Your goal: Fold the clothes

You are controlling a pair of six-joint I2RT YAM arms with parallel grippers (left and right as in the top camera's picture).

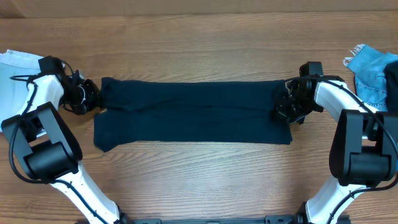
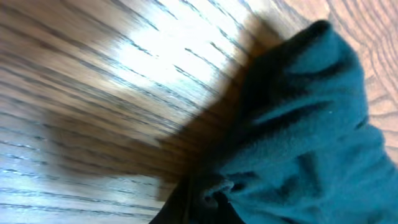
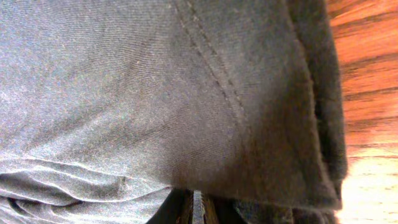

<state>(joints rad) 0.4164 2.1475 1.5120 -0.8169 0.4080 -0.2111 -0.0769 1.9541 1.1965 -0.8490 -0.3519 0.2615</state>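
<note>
The navy garment (image 1: pixel 193 112) lies spread as a long band across the middle of the wooden surface (image 1: pixel 199 50), its left end bunched and lifted slightly where the left gripper (image 1: pixel 92 98) has its jaws pinched narrow on the cloth. At its right end the right gripper (image 1: pixel 285 104) holds the fabric in jaws closed tight. A pale blue piece (image 1: pixel 13 62) lies at the far left edge and a blue denim piece (image 1: pixel 368 73) at the far right, both apart from it.
</note>
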